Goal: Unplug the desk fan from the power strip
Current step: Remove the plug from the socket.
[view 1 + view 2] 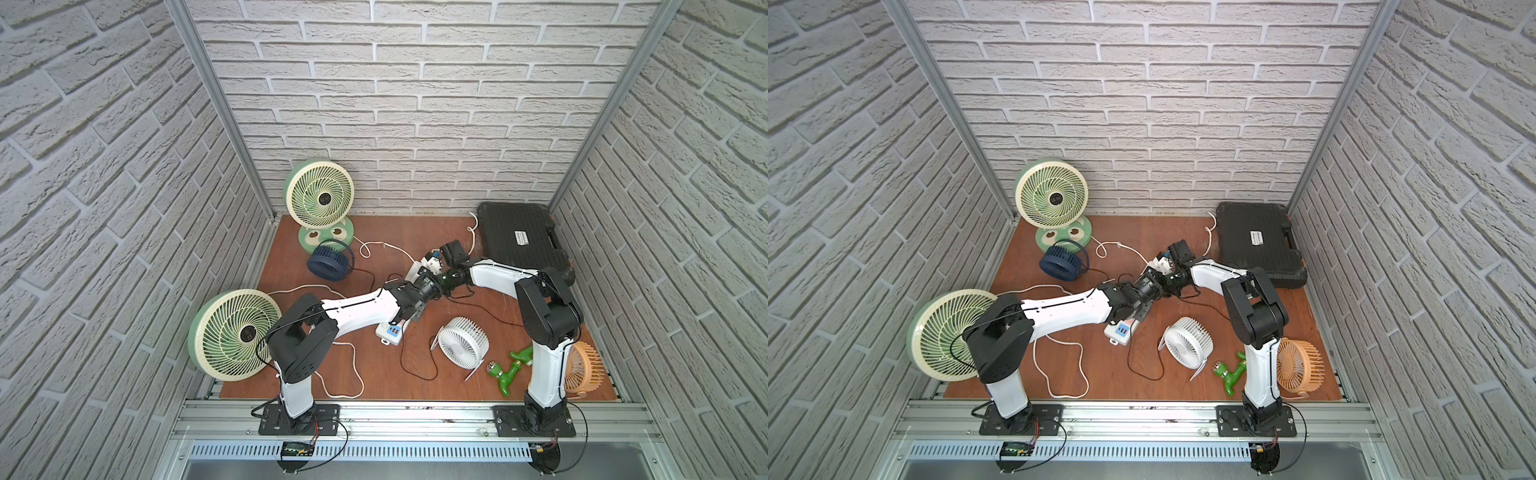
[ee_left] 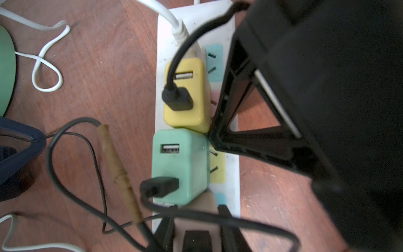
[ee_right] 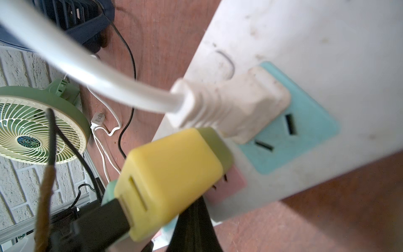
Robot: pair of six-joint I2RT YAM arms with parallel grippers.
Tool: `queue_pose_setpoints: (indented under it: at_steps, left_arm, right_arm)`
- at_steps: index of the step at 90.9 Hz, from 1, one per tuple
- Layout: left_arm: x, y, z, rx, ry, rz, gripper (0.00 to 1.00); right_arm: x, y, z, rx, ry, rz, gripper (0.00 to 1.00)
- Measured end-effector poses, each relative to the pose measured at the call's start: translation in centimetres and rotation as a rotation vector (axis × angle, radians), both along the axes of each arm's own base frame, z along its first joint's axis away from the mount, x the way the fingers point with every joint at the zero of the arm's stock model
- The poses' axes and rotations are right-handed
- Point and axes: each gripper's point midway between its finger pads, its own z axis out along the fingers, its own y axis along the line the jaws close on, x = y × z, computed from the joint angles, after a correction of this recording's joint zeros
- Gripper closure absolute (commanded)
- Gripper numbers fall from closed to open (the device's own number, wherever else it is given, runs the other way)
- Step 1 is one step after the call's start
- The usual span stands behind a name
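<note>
Two arms, the left arm (image 1: 357, 307) and the right arm (image 1: 498, 274), meet at the middle of the worktop (image 1: 395, 232) in both top views. They are over the power strip (image 1: 392, 332), whose blue end pokes out beneath the left forearm. You cannot read either hand from up here.

Left wrist view: your left hand (image 2: 195, 220) appears pinched on a pinkish adapter (image 2: 202, 205) seated in the strip beside the green adapter (image 2: 178, 165). The right hand (image 2: 218, 135), fingers pressed together, bears on the strip next to the yellow adapter (image 2: 185, 96).

Right wrist view: a white plug (image 3: 239, 109) sits in the strip's blue socket panel.

Judged from this, pull straight out along the prongs, lean on the strip with the right hand so it lies flat, and mind the black cable (image 2: 218, 216) draped across.
</note>
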Motion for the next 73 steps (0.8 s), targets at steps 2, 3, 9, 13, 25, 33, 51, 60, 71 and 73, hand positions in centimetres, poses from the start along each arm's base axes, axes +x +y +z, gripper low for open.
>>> queue_pose_setpoints:
  at_steps: [2,3,9,13,25,33,51,60,71,73]
  left_arm:
    - [0.0,0.0,0.0,-0.002,0.001,0.002,1.0]
    - [0.1,0.1,0.0,-0.003,0.002,0.002,1.0]
    - [0.2,0.2,-0.2,-0.024,0.016,0.006,1.0]
    - [0.2,0.4,-0.2,-0.053,0.027,0.011,1.0]
    - [0.4,0.9,-0.2,-0.168,0.059,0.032,1.0]
    - [0.5,1.1,-0.3,-0.238,0.083,0.047,1.0]
    - [0.3,0.7,-0.2,-0.236,0.084,0.039,1.0]
    - [0.0,0.2,-0.1,-0.143,0.056,0.014,1.0]
    - [-0.1,-0.1,0.0,-0.051,0.027,-0.004,1.0]
    - [0.0,0.0,0.0,-0.041,0.024,-0.004,1.0]
  right_arm:
    - [0.0,0.0,0.0,-0.001,0.0,0.0,0.96]
    - [0.0,0.0,0.0,-0.002,0.001,0.0,0.96]
    - [0.0,0.1,0.0,-0.006,-0.003,0.002,0.96]
    - [0.0,0.1,0.0,-0.009,-0.006,0.003,0.96]
    - [0.1,0.1,0.0,-0.011,-0.011,0.006,0.96]
    - [0.1,0.1,0.0,-0.011,-0.012,0.007,0.96]
    - [0.1,0.1,0.0,-0.013,-0.017,0.01,0.96]
    - [0.1,0.1,0.0,-0.014,-0.019,0.012,0.96]
    - [0.1,0.1,0.0,-0.014,-0.018,0.013,0.96]
    - [0.1,0.1,0.0,-0.014,-0.018,0.013,0.96]
